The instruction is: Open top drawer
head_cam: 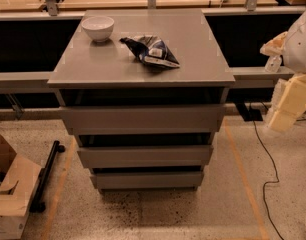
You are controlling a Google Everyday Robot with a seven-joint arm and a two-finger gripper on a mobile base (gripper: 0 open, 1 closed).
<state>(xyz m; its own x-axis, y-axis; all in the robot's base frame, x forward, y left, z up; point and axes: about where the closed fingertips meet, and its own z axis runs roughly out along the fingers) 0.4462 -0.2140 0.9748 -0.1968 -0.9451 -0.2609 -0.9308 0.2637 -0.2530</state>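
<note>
Hanging at the right edge of the scene, well apart from the grey cabinet, is the gripper, a pale cream piece below the robot's white arm. It is open, and it touches no drawer. The top drawer sits just under the cabinet top, the widest of three fronts, with a dark gap above it. On top rest a white bowl and a crumpled snack bag.
</note>
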